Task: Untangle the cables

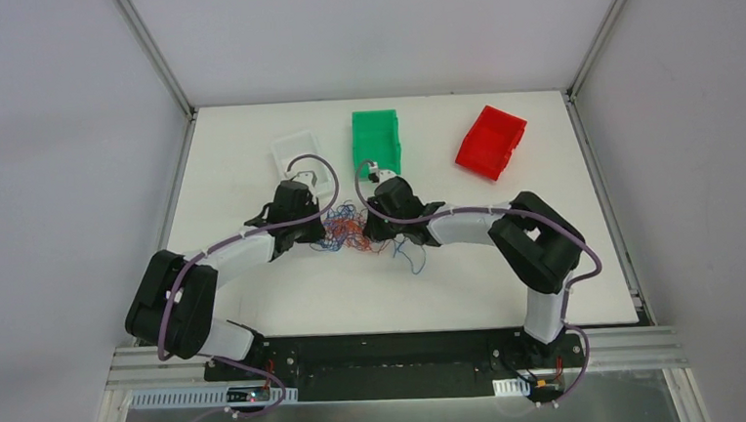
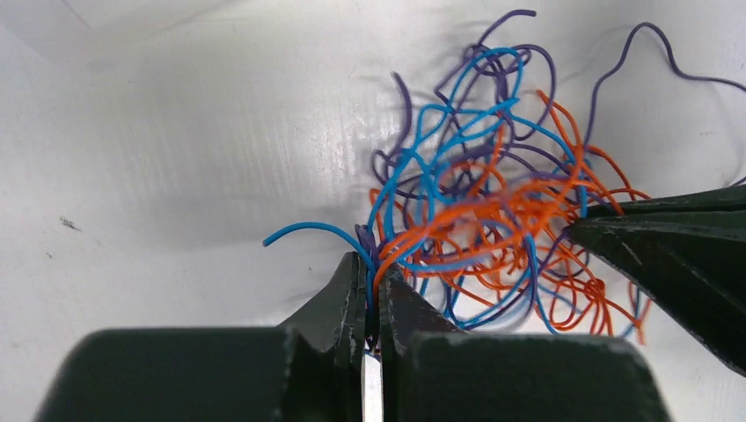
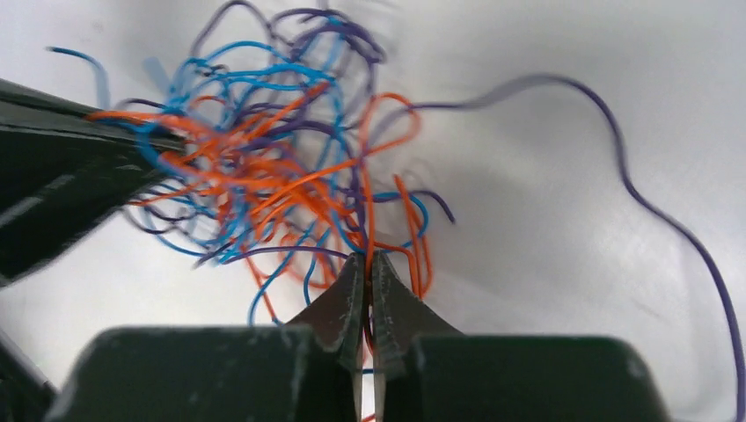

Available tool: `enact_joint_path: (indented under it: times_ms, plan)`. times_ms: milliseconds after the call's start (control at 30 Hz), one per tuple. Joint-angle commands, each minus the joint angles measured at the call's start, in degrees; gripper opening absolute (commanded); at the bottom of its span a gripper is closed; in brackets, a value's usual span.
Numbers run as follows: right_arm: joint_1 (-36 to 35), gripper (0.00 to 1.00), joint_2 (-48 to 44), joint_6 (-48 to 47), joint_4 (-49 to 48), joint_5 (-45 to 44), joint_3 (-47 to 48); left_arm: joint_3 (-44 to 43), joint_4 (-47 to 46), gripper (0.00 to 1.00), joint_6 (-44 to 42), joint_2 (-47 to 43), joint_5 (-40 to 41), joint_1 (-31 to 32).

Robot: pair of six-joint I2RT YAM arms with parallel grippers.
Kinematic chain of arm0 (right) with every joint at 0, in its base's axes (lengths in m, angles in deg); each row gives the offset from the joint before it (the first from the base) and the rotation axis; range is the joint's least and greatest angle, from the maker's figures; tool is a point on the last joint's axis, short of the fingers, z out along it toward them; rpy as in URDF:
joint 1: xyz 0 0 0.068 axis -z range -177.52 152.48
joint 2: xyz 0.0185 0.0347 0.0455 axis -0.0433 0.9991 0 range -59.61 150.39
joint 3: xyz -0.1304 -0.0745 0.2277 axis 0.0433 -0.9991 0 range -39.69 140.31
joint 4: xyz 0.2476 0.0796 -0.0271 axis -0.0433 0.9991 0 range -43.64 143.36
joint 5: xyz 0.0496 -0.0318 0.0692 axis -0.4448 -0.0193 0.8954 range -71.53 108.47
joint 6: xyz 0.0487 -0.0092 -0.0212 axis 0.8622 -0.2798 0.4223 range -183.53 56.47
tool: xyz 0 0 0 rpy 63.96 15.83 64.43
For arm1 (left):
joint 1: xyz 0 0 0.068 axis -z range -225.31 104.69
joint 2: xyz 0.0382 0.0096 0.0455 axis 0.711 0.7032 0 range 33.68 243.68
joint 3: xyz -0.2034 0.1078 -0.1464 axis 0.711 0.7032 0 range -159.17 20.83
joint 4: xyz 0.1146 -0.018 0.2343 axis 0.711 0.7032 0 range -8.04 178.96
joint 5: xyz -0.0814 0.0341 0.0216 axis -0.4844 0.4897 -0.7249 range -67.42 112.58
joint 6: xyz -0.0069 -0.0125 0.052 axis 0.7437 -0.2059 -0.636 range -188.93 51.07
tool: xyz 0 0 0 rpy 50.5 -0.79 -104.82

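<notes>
My left gripper [image 2: 371,268] and right gripper [image 3: 368,264] each pinch strands at their tips, and the cables [image 2: 493,207] look limp, light and snag-prone, best held by loose ends.

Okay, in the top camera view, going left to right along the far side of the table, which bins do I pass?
white bin → green bin → red bin
</notes>
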Motion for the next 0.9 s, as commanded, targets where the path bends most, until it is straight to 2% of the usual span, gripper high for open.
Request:
enact_joint_path:
  times_ms: [0, 133, 233, 367, 500, 600, 633, 667, 733, 867]
  plan:
    - [0.01, 0.0, -8.14, 3.49, -4.44, -14.9, -7.84, -0.65, 2.8, 0.0, 1.1, -2.99, 6.78, 0.09]
    - [0.54, 0.0, -18.31, 9.1, -2.5, -33.08, -14.79, 2.2, 2.53, 0.0, 2.79, -8.14, 14.75, 0.03]
    - [1.38, 0.0, -25.23, 15.35, 2.7, -44.72, -19.09, 3.5, 3.3, 0.0, 4.64, -10.65, 21.25, -0.01]
    - [3.43, 0.0, -34.25, 23.53, 10.03, -51.84, -23.36, 4.85, 3.38, 0.0, 5.56, -13.55, 23.72, -0.11]
    - [3.43, 0.0, -43.04, 27.15, 16.79, -59.56, -27.02, 5.33, 3.32, 0.0, 5.33, -14.47, 23.75, -0.11]
    - [3.55, 0.0, -49.55, 28.07, 19.06, -61.26, -29.66, 5.05, 3.05, 0.0, 4.66, -14.17, 21.21, -0.1]
    - [3.53, 0.02, -51.19, 27.72, 19.13, -60.76, -30.65, 4.81, 2.91, 0.04, 3.94, -13.95, 19.51, -0.1]
    - [3.54, 0.09, -52.79, 27.18, 19.14, -59.74, -31.52, 4.56, 2.7, 0.12, 3.28, -13.66, 17.38, -0.11]
    - [3.56, 0.28, -55.11, 24.57, 18.08, -56.07, -33.04, 4.39, 2.04, 0.33, 2.1, -13.31, 13.56, -0.11]
    - [3.55, 0.49, -56.96, 16.31, 11.66, -43.53, -35.07, 4.93, -0.83, 0.49, 0.74, -12.9, 6.78, -0.11]
